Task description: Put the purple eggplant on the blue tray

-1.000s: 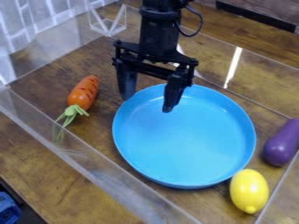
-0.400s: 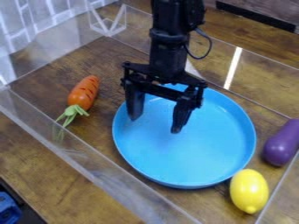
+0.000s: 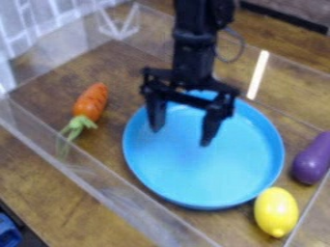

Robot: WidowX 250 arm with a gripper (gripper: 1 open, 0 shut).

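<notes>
The round bright-blue plastic tray [image 3: 194, 178], shallow-rimmed, holds nothing on the part that shows; the black end effector [image 3: 182, 118] hangs over its far portion, fingers spread and released, hiding some of it. The small glossy dark-purple oval eggplant [image 3: 312, 159] lies outside the tray on the brown wooden tabletop [image 3: 65, 174], near the view's right side. Just beside the tray sits a smooth yellow toy lemon [image 3: 275, 212]; opposite is a tapered orange carrot [image 3: 91, 102] with green leaves. The picture is blurred, softening finger edges.
</notes>
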